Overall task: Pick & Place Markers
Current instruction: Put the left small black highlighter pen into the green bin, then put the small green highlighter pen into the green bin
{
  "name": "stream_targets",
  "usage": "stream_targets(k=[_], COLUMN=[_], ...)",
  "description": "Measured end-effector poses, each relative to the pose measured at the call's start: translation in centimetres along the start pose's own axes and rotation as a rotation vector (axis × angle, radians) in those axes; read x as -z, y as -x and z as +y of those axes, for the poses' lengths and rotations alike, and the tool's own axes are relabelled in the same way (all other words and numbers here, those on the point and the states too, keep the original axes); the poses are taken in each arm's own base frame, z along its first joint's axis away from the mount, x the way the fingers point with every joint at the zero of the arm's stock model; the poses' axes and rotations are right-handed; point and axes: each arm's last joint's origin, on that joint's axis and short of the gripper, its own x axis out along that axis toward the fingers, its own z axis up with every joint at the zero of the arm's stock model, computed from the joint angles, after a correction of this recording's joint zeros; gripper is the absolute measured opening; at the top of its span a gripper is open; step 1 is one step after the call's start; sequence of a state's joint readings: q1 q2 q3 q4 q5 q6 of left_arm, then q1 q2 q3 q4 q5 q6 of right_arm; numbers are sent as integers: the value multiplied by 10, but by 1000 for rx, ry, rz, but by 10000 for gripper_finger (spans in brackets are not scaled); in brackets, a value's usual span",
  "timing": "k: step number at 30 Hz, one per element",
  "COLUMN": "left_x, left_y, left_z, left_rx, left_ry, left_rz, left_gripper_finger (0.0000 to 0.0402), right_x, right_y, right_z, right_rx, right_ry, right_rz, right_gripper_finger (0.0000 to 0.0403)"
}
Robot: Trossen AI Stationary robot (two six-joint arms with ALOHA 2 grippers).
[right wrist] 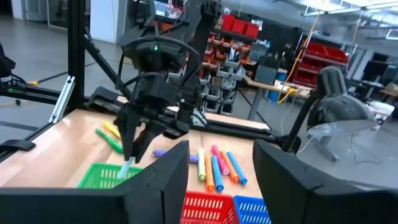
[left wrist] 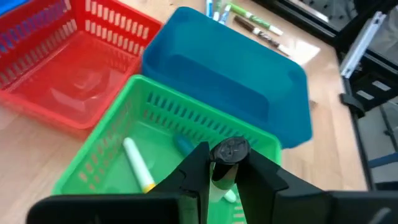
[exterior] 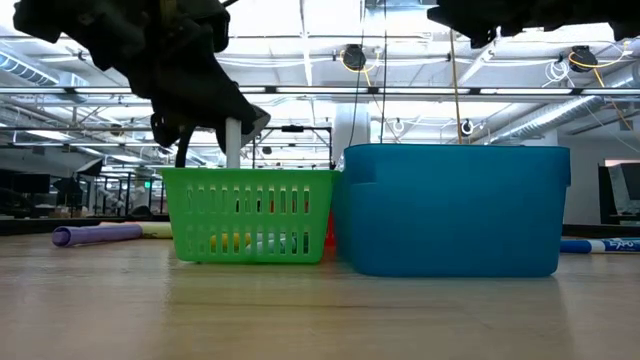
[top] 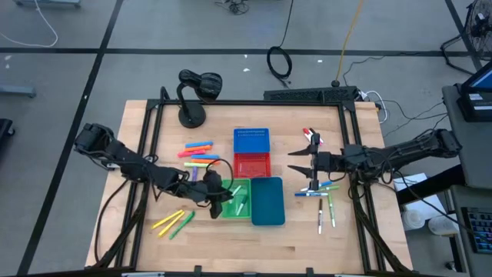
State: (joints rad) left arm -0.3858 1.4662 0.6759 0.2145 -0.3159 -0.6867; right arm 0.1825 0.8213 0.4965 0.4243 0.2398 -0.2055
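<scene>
Crowding your left gripper are the green slotted plastic bin beneath it, the solid blue plastic bin beyond and the red slotted bin alongside. Its fingers pinch a dark-capped white marker — held upright, long axis vertical, over the green bin. Your right gripper hangs open — empty — above scattered markers.

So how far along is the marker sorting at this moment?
Early on. The green bin already holds a few markers. The left tool holds a marker upright over it. Loose markers and a right-side group remain; the right tool hovers open.
</scene>
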Motion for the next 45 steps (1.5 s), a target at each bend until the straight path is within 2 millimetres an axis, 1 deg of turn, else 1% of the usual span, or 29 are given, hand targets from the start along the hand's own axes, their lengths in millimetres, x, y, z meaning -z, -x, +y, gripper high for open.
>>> stream_targets(k=[3, 8, 10, 12, 19, 22, 24, 28, 32, 34, 36, 40, 45], left_x=[1, 1, 1, 2, 1, -1, -3, -9, -18, -23, -27, -35, -38], left_y=[0, 0, 1, 1, 1, 0, 0, -1, -2, -2, -2, -3, -4], left_z=[-1, -1, -2, -2, -2, 0, 0, -2, -1, -1, 0, 3, 7], left_rx=[1, -1, 2, 2, 1, -3, 6, 27, 35, 39, 43, 40, 22], left_ry=[-2, -22, -18, -25, -90, -139, -177, -245, -293, -304, -308, -318, -318], left_rz=[0, -2, -1, -1, -4, -10, -31, -85, -145, -181, -213, -266, -265], left_gripper_finger=[71, 60, 64, 81, 168, 196, 210, 228, 233, 234, 234, 234, 235], right_x=[-1, 0, 1, 1, 2, 3, 4, 9, 20, 29, 39, 60, 90], right_y=[0, 0, 0, 0, 0, 0, 0, 1, 4, 6, 8, 11, 15], right_z=[0, 0, 0, 0, 0, 0, -1, -4, -10, -16, -26, -48, -73], right_rx=[1, -1, -2, -3, -4, 1, 42, 190, 378, 477, 539, 600, 662], right_ry=[13, 16, 0, -6, -50, -57, -53, -34, 17, 26, 7, -98, -281], right_rz=[-5, 2, 8, 13, 21, 32, 44, 114, 248, 334, 417, 573, 772], right_gripper_finger=[165, 165, 165, 165, 165, 165, 165, 165, 165, 165, 165, 165, 165])
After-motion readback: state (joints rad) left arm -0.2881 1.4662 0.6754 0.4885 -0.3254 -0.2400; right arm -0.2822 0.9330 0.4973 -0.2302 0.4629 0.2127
